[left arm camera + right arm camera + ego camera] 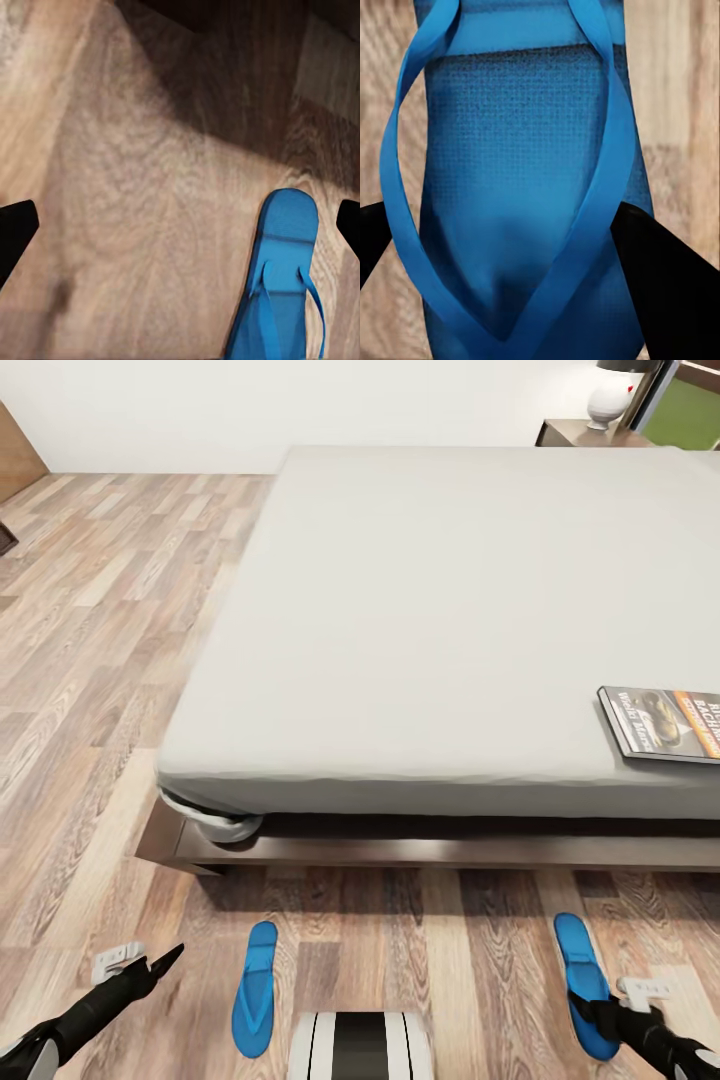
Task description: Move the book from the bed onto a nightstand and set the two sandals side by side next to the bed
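right wrist view, bright blue sandal (pixel 521 195), v-shaped straps, textured footbed

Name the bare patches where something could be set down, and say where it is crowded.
Free: the floor strip between the left sandal and the right sandal, in front of the bed; the wide mattress area left of the book; the open floor left of the bed. Crowded: around the right sandal, where the right gripper sits over it.

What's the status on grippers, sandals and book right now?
Right gripper down on right sandal, grip unconfirmed. Left gripper open, beside left sandal. Book on bed. Nothing blocking.
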### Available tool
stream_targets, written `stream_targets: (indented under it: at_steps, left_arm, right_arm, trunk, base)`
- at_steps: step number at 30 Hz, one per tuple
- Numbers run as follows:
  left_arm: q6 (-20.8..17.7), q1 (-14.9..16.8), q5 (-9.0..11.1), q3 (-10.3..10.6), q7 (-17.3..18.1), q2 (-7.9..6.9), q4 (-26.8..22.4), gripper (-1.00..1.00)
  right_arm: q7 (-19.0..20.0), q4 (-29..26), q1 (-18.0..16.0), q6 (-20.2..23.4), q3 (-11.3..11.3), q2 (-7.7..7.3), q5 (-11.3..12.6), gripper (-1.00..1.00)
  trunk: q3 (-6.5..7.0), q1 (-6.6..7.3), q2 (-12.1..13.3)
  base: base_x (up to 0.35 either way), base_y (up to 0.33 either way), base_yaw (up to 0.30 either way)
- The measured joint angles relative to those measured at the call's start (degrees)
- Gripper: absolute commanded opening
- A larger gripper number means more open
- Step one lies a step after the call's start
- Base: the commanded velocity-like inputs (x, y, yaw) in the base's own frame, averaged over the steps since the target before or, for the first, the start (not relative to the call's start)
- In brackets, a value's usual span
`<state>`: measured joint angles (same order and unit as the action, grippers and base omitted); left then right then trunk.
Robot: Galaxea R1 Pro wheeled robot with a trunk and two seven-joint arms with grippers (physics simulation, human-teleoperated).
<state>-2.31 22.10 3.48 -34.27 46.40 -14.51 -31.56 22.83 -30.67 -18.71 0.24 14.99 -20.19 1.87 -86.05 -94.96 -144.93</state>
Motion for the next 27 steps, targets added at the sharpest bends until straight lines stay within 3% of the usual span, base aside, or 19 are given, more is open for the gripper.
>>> stream_targets:
  at_steps: [1, 5, 27]
  left_arm:
    - [0.0, 0.0, 0.0, 0.0, 0.0, 0.0, 0.0, 1.0]
    - [0.0, 0.0, 0.0, 0.0, 0.0, 0.0, 0.0, 1.0]
    - [0.1, 0.0, 0.0, 0.0, -0.2, 0.06, 0.0, 1.0]
  right_arm:
    - [-2.7, 0.0, 0.0, 0.0, 0.0, 0.14, -0.1, -1.0]
    - [-5.4, 0.0, 0.0, -0.1, -0.1, 0.29, 0.0, -1.0]
    - [-6.9, -0.2, 0.0, -0.1, 0.1, 0.31, 0.4, -1.0]
  trunk:
    - [0.0, 0.0, 0.0]
    - [0.0, 0.0, 0.0]
    - [0.0, 0.0, 0.0]
  base:
    - [0.0, 0.29, 0.0]
    - [0.0, 0.29, 0.0]
    - [0.0, 0.29, 0.0]
